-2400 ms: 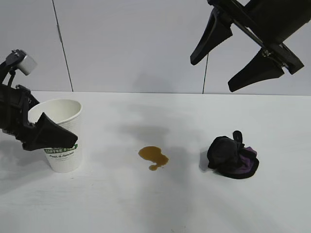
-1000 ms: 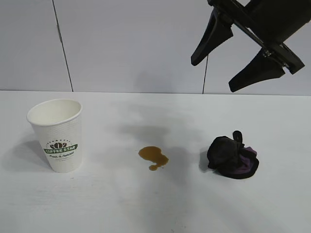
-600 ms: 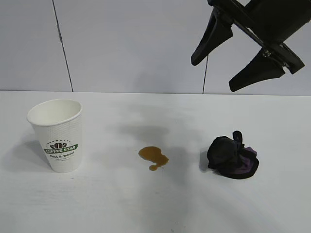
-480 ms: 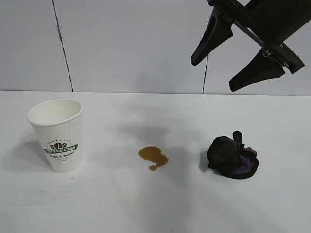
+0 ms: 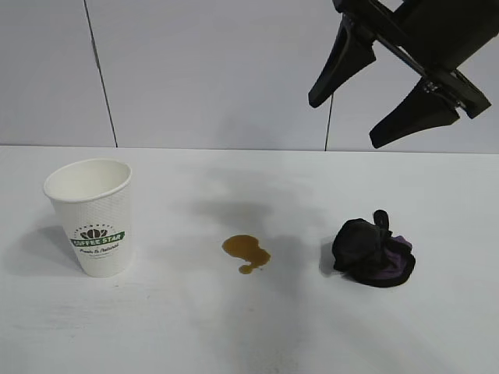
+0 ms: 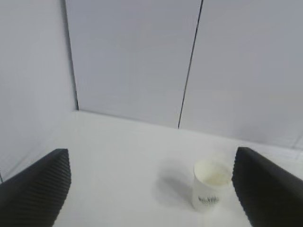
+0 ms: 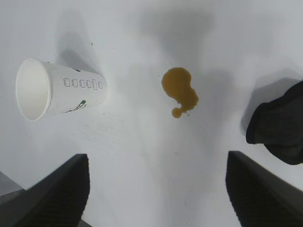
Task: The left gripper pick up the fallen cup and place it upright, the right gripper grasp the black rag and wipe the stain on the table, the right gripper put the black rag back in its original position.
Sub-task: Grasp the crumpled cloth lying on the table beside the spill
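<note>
- Hanging at upper right of the exterior frame, right gripper (image 5: pixel 394 89), matte black tapered fingers spread wide, gripping nothing.
- Showing only in its wrist view, left gripper (image 6: pixel 151 189), ribbed pads gaping wide and empty.
- Standing upright at left, dimpled white paper cup (image 5: pixel 92 216): first step done.
- Pooling amber at centre, glossy stain (image 5: pixel 246 252), unwiped.
- Sitting bunched at right on the matte white table (image 5: pixel 234 335), black rag (image 5: pixel 371 251), untouched.

Black arm, tapered fingers

The right gripper (image 5: pixel 387 100) is matte black, its two long fingers (image 5: pixel 337 68) narrowing to points off a thick black body. The left gripper (image 6: pixel 151 198) shows ribbed black finger pads (image 6: pixel 40 189).
</note>
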`<move>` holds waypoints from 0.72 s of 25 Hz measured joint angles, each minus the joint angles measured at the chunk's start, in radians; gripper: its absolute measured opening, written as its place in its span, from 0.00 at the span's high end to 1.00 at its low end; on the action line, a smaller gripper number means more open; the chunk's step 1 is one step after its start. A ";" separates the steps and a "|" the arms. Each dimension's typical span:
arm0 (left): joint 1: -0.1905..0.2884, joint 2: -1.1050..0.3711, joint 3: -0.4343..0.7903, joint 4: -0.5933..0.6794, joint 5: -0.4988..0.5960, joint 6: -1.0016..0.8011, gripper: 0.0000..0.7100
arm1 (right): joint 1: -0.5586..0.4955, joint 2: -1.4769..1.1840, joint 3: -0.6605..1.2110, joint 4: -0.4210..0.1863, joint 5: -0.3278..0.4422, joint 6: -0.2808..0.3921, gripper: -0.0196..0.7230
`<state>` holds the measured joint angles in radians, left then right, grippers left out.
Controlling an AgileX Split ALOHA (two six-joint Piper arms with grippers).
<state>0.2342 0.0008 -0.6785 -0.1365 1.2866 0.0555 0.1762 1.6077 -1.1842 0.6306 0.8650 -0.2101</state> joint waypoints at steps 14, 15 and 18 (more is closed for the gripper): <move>-0.161 -0.013 0.195 0.125 -0.142 0.036 0.06 | 0.000 0.000 0.000 -0.024 0.033 0.000 0.24; -0.177 -0.013 0.198 0.136 -0.144 0.035 0.06 | 0.000 0.000 0.000 -0.028 0.033 0.000 0.24; -0.210 -0.013 0.198 0.136 -0.152 0.035 0.06 | 0.000 0.000 0.000 -0.047 0.035 0.000 0.24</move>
<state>0.0243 -0.0124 -0.4801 0.0000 1.1347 0.0904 0.1762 1.6077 -1.1842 0.5836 0.8996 -0.2101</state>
